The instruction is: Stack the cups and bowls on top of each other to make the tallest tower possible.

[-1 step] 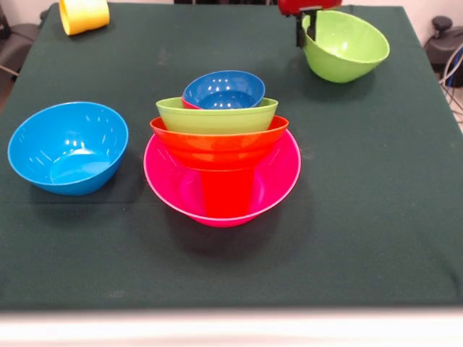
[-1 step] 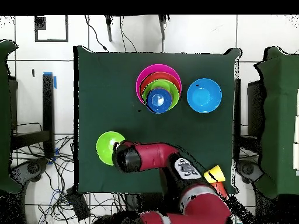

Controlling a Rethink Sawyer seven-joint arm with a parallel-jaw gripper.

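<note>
Gripper (image 1: 302,29) fingers pinch the rim of a lime bowl (image 1: 346,45), one dark finger showing outside the near wall; the bowl hangs tilted, mouth turned up and away from the arm, at the table's far corner, well apart from the tower (image 1: 221,155).

Risk, as I judge it: the hold is on one edge only, so the bowl could swing or slip out on the way over; and it is wider than the small dark blue bowl (image 1: 224,90) topping the tower, so set down off-centre it may rock, slide off, or knock the pile.

Tower, from the base up: pink bowl (image 1: 278,189) holds a red cup (image 1: 226,191); over the cup sit an orange bowl (image 1: 217,141), a second lime bowl (image 1: 217,116), then the dark blue one, with a sliver of red at its edge. Beside the tower stands a light blue bowl (image 1: 66,148), empty. Well behind that bowl, at the table's edge, a yellow cup (image 1: 84,14) lies on its side.
</note>
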